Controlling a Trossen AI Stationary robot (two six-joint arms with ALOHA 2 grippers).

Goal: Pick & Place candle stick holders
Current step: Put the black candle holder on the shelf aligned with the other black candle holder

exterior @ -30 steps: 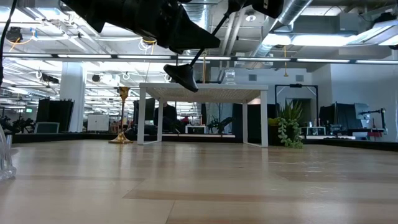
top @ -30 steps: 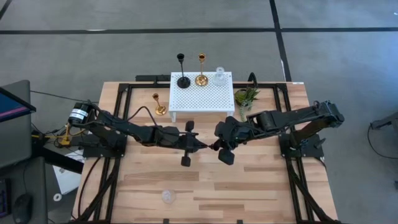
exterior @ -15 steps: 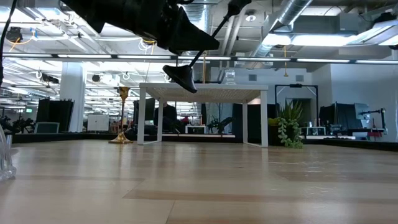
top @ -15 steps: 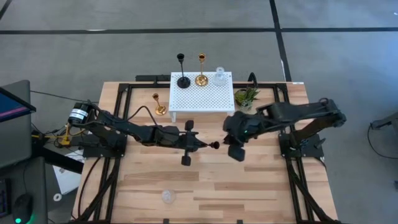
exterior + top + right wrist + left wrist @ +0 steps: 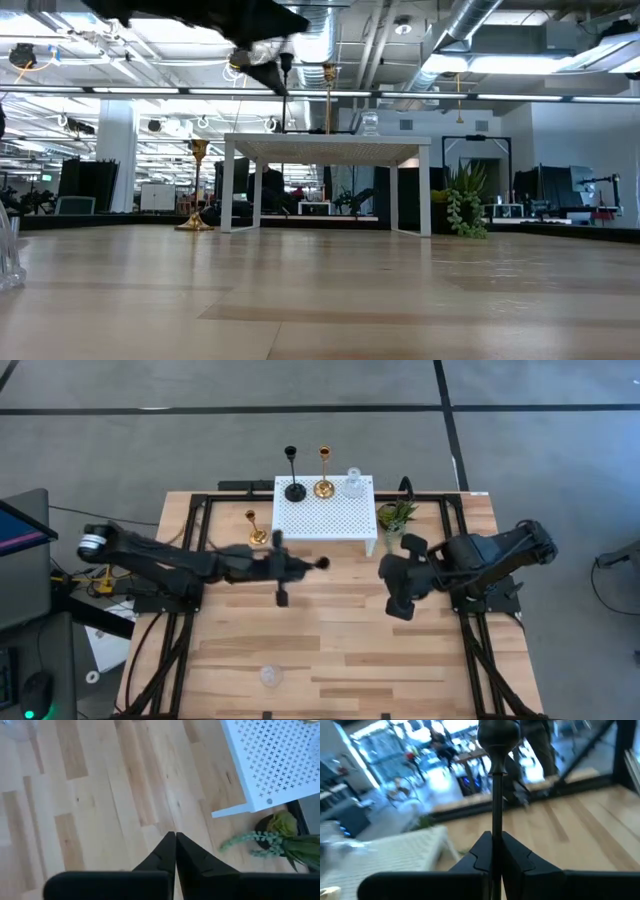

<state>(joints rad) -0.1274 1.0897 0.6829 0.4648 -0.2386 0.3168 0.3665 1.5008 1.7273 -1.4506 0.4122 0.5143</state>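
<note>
Candle stick holders: three stand on the white stand (image 5: 325, 510); left gripper (image 5: 283, 568) clamps a black holder (image 5: 305, 564); right gripper (image 5: 402, 585) closed, empty; two remain.

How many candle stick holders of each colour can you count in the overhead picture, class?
Black: 2, one on the white stand, one in the left gripper.
Gold: 2, one on the stand, one on the table.
Clear glass: 2, one on the stand, one near the front edge.
Total: 6
</note>
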